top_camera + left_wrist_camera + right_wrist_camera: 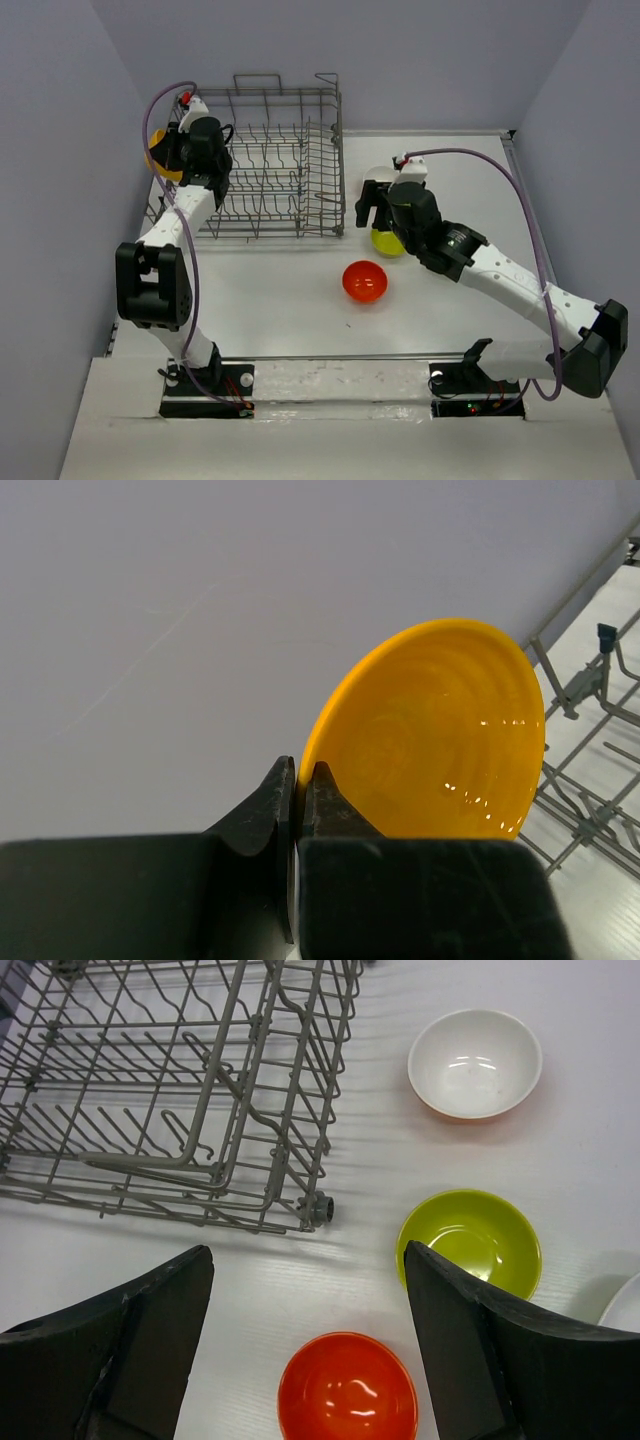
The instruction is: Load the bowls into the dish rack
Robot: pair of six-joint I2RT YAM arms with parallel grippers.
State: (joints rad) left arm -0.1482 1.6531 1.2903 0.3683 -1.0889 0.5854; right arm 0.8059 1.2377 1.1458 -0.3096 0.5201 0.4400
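My left gripper [172, 160] [300, 768] is shut on the rim of the yellow-orange bowl [157, 162] [440, 730] and holds it tilted on edge at the left end of the grey wire dish rack [338, 150] [580, 692] [216, 1056]. My right gripper [372, 212] [308, 1250] is open and empty, hovering over the table right of the rack. Below it lie the lime green bowl [386, 243] [470, 1240] and the red-orange bowl [365, 282] [347, 1390]. The white bowl with the orange-red outside [475, 1060] sits farther back. A white rim [626, 1306] shows at the right edge.
Grey walls close in the table on the left, back and right. The rack holds no bowls in the parts I can see. Its near right corner foot [322, 1209] stands close to the lime green bowl.
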